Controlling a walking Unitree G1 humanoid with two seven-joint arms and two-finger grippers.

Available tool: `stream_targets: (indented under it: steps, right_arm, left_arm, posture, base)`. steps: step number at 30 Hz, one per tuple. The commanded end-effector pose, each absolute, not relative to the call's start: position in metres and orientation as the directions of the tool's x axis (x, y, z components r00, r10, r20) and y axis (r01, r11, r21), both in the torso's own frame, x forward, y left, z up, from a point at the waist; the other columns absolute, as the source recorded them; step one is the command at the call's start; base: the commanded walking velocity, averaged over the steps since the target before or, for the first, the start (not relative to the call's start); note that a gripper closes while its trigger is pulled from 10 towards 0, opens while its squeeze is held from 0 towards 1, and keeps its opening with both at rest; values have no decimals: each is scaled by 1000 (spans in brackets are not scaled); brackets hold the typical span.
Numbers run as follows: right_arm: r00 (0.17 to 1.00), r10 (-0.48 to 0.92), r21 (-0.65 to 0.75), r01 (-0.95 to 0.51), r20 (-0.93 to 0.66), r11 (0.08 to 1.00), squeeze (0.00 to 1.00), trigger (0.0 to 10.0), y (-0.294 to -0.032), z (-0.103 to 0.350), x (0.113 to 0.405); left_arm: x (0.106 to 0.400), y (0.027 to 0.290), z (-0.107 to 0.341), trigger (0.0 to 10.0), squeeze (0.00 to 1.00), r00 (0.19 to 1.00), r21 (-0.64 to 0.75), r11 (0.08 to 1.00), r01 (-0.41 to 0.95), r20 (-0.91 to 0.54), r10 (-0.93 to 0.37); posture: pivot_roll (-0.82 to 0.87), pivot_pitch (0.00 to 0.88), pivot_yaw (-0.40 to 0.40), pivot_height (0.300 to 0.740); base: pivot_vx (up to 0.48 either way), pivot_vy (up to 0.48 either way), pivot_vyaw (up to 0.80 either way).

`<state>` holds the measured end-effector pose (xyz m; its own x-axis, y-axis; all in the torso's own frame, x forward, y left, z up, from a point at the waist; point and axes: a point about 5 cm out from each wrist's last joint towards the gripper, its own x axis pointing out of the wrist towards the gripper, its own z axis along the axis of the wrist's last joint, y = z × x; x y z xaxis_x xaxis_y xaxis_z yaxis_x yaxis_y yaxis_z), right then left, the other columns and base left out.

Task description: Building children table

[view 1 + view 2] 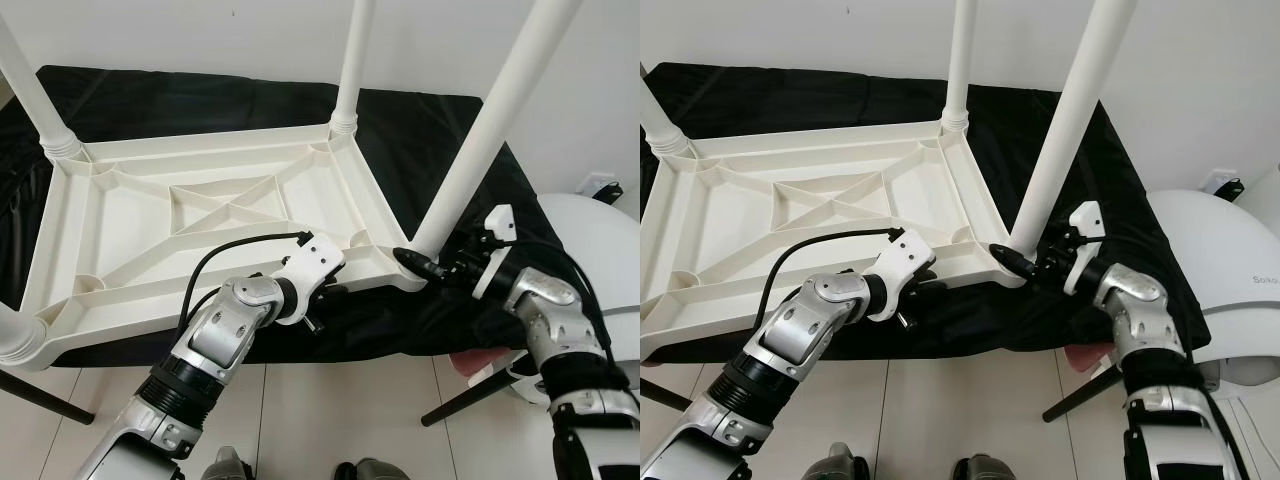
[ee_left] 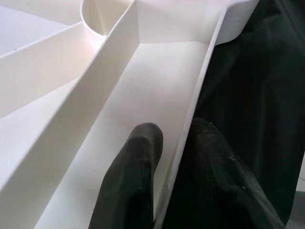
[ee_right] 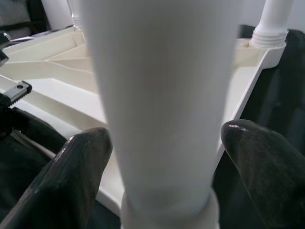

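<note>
White kids' tabletop (image 1: 200, 215) lies upside down on black cloth (image 1: 420, 130), legs up, so legs can screw in. Left gripper (image 2: 174, 157) pinches near rim, prob. to steady it. Right gripper (image 3: 167, 157), at 4 o'clock corner, fingers spread around leg (image 1: 490, 125) w/o touching.
</note>
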<state>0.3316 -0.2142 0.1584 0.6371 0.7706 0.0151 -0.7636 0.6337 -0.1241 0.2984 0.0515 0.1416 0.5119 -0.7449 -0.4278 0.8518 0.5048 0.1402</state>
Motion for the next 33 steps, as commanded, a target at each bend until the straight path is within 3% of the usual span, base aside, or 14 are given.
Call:
stream_targets:
  steps: [1, 11, 12, 14, 15, 26, 33]
  right_arm:
    - [639, 769, -136, -763, -8, 632, 0, 10000, -221, 159, 333]
    - [629, 778, -155, -770, -13, 619, 0, 10000, -223, 162, 341]
    - [623, 782, -156, -774, -11, 614, 0, 6627, -223, 162, 342]
    - [623, 782, -156, -774, -11, 614, 0, 6627, -223, 162, 342]
    - [591, 806, -143, -799, -7, 584, 0, 0, -221, 161, 341]
    - [568, 823, -115, -817, 19, 566, 0, 0, -218, 157, 339]
    - [652, 753, -95, -747, 86, 658, 0, 0, -219, 161, 341]
  left_arm:
    - [293, 45, 141, 10000, 0, 450, 118, 447, 887, -440, -777]
    - [292, 45, 142, 10000, 0, 445, 113, 443, 889, -442, -779]
    - [292, 46, 142, 10000, 0, 445, 112, 445, 889, -443, -778]
    - [292, 46, 142, 10000, 0, 445, 112, 445, 889, -443, -778]
    - [292, 46, 142, 10000, 0, 447, 111, 447, 887, -443, -777]
    - [291, 45, 142, 10000, 0, 448, 110, 448, 887, -440, -778]
    - [290, 45, 143, 10000, 0, 447, 111, 446, 888, -438, -780]
  posture:
    - [-35, 72, -46, 740]
    - [-26, 83, -43, 740]
    - [-24, 84, -44, 740]
    - [-24, 84, -44, 740]
    - [-24, 85, -46, 740]
    - [-29, 78, -50, 740]
    - [-28, 74, -59, 740]
  base:
    - [0, 0, 0]
    - [0, 0, 0]
    - [0, 0, 0]
    - [0, 0, 0]
    - [0, 0, 0]
    - [0, 0, 0]
    - [0, 0, 0]
